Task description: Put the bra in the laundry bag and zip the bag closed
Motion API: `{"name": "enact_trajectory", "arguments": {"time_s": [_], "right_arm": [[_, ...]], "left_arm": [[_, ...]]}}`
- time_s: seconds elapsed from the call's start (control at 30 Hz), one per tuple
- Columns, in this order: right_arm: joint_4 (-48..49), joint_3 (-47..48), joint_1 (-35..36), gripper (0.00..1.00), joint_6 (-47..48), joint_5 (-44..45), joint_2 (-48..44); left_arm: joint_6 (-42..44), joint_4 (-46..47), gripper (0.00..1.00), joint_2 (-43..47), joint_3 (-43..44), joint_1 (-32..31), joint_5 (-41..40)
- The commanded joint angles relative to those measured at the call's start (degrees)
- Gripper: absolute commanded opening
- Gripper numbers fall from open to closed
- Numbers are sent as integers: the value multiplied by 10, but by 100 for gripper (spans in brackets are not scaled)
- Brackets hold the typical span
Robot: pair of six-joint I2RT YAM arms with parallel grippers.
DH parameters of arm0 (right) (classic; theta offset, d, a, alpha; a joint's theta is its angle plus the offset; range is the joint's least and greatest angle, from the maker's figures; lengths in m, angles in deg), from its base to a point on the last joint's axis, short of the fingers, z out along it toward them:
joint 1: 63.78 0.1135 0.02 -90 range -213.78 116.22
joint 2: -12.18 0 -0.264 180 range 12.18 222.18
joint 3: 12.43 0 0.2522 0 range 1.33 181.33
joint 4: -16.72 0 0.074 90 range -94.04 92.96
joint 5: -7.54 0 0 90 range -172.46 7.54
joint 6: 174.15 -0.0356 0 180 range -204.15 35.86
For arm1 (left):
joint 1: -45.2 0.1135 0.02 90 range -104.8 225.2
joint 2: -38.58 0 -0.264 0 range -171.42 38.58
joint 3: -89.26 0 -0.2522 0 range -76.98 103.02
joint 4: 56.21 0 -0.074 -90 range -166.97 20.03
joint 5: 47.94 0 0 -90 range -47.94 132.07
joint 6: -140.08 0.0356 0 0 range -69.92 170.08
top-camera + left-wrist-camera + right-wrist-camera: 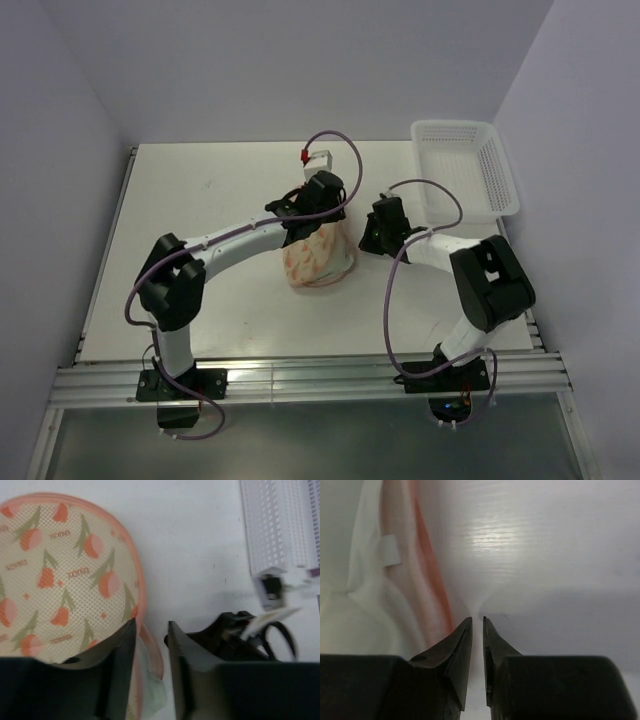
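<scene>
Both arms are bolted to a metal rail [300, 382] along the near edge of the table [200, 180]. The left arm is bent at the elbow near the left edge and stretched toward the table's middle. The right arm is folded back on itself close to the right edge, with its forearm turned inward.

The right gripper [477, 620] is held low over the table, just beside the right rim of the laundry bag [318, 255]. Its jaws are drawn almost together and nothing is seen between them. The left gripper [151, 625] is poised over the bag's far side with its fingers [125, 647] a narrow gap apart. The pink rim lies well below that gap; it is not pinched.

The bag is folded shut at mid-table. The bra [152, 692] is tucked inside, and a mint corner is seen at the rim. A white basket [505, 180] is set at the far right corner. The table is enclosed by pale walls [300, 60].
</scene>
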Motion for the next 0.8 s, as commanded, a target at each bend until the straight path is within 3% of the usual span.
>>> {"name": "enact_trajectory", "arguments": {"time_s": [0.0, 0.07, 0.1, 0.3, 0.43, 0.5, 0.53, 0.6, 0.63, 0.77], "right_arm": [[35, -31, -22, 23, -16, 37, -79], [40, -43, -36, 26, -24, 39, -96], [45, -52, -39, 26, -28, 39, -112], [53, -66, -42, 26, -32, 15, -153], [82, -110, -36, 31, -50, -52, -196], [84, -139, -17, 46, -55, -65, -221], [86, -151, -12, 63, -58, -63, -232], [94, -188, -4, 80, -65, -76, -262], [97, -200, -1, 91, -68, -84, -272], [129, -245, 42, 98, -91, -126, -304]], "left_arm": [[-19, 33, 41, -15, 27, -4, 40], [-17, 37, 57, -9, 19, -3, 45], [-16, 39, 59, -6, 13, -3, 49], [29, 49, 60, 46, -31, 3, 33], [58, 65, 59, 59, -74, 83, 71], [73, 99, 59, 60, -116, 120, 99], [80, 113, 60, 57, -125, 156, 128], [86, 141, 64, 37, -127, 206, 160], [101, 156, 65, 27, -122, 220, 214], [159, 144, 66, -33, -56, 240, 262]]}}
